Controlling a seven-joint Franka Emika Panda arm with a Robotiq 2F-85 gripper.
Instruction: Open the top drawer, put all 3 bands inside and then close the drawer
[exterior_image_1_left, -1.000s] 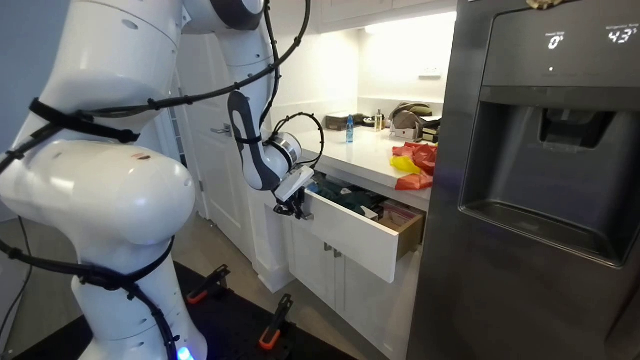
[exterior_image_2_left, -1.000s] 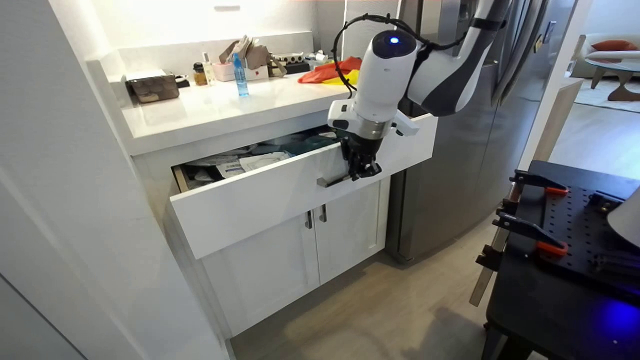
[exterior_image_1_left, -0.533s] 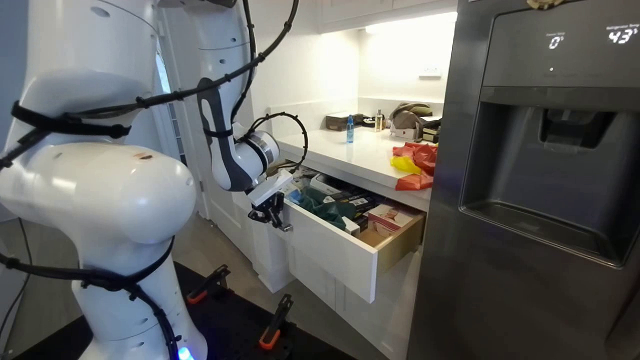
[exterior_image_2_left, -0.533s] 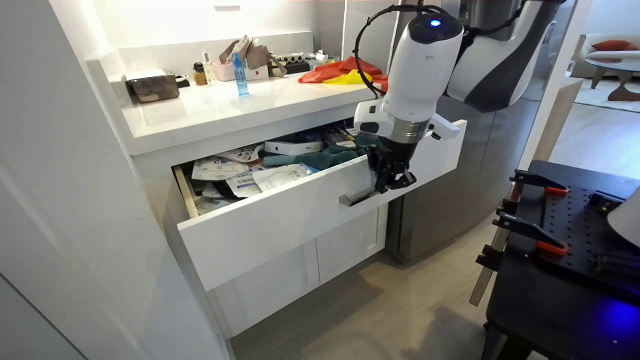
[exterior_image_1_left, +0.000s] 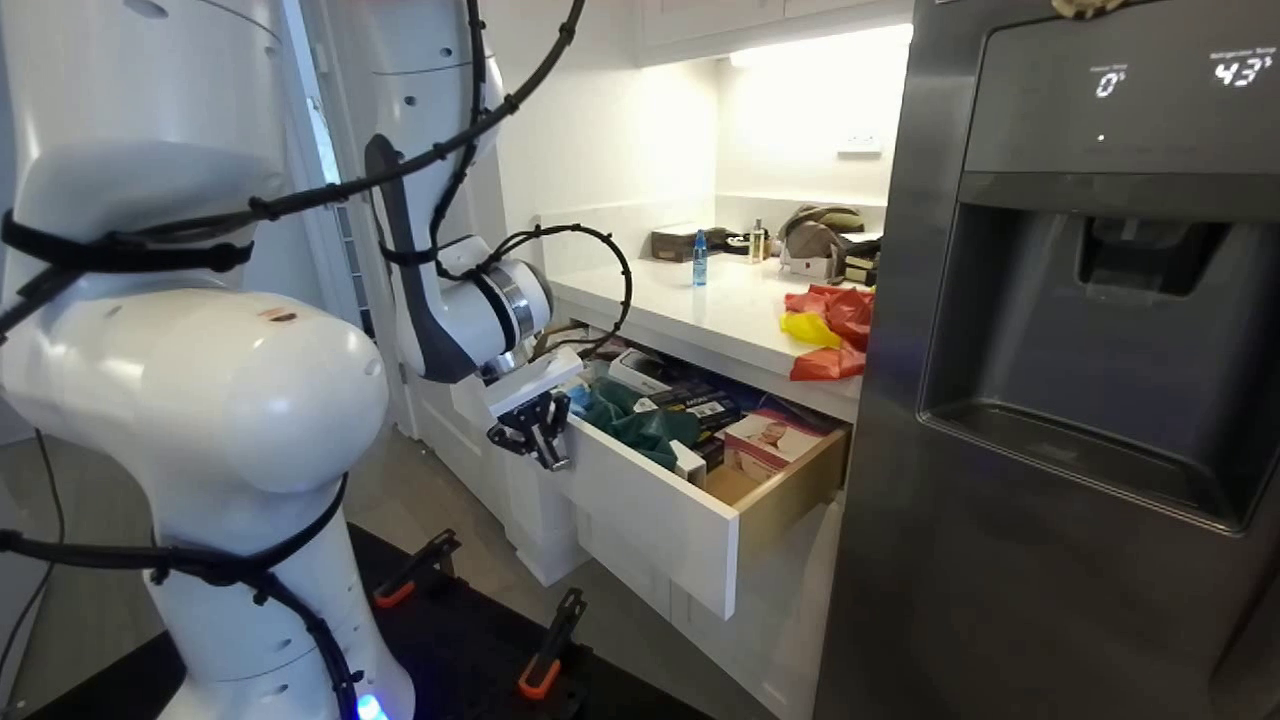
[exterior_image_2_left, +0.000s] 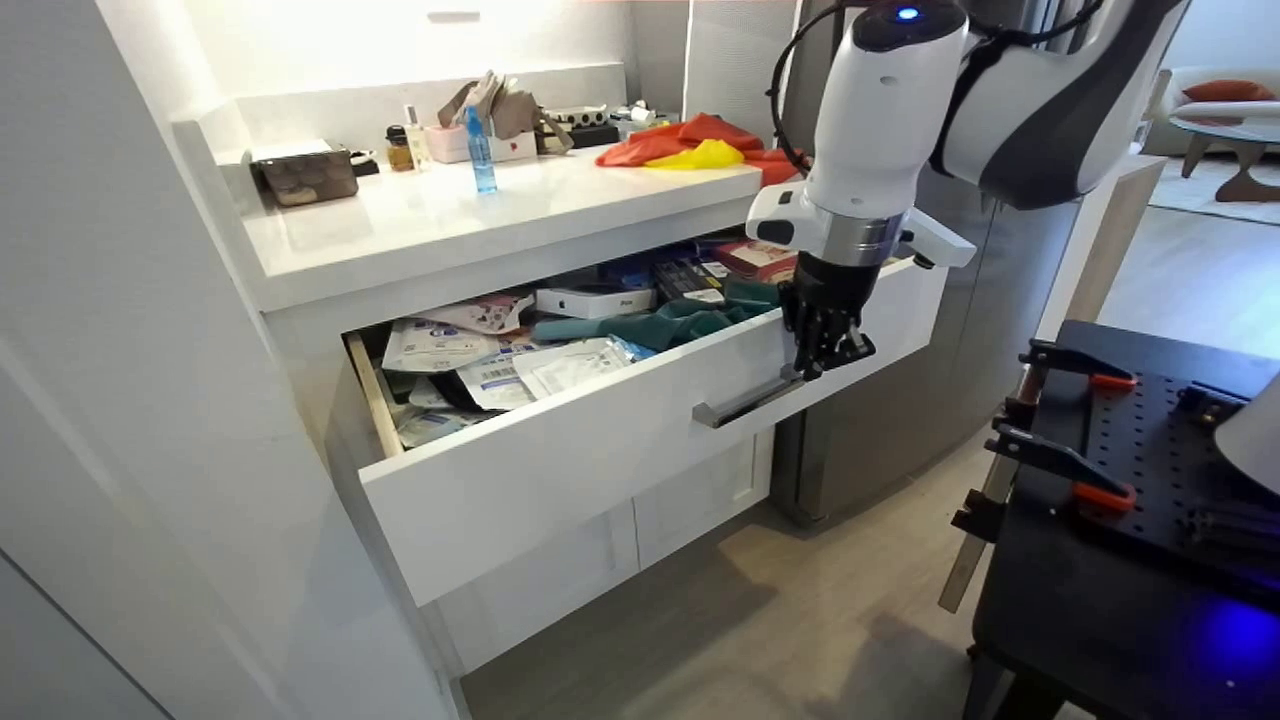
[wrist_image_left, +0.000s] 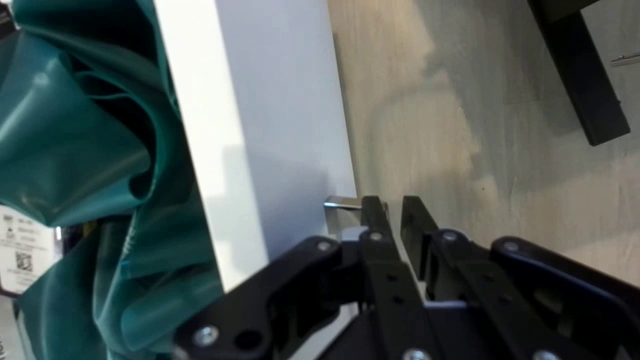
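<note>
top drawer (exterior_image_2_left: 560, 470) further out than 1 sec ago, gripper (wrist_image_left: 392, 205) moved w/ it, further fr counter (exterior_image_2_left: 390, 225); way more of inside in view, e.g. red/pink box (exterior_image_1_left: 772, 442) & white box (exterior_image_2_left: 595, 302)

Under-cabinet light (exterior_image_1_left: 822, 46) washes out the wall (exterior_image_1_left: 800, 115); shadows (exterior_image_2_left: 885, 660) darken the floor (exterior_image_2_left: 800, 600).

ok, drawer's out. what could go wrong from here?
The gripper is near one end of the handle; it may snag on release and nudge the drawer.
The bands lie heaped together on the counter; one pick might drag several.
Bunched green material crowds the drawer; added bands could catch on closing.
</note>
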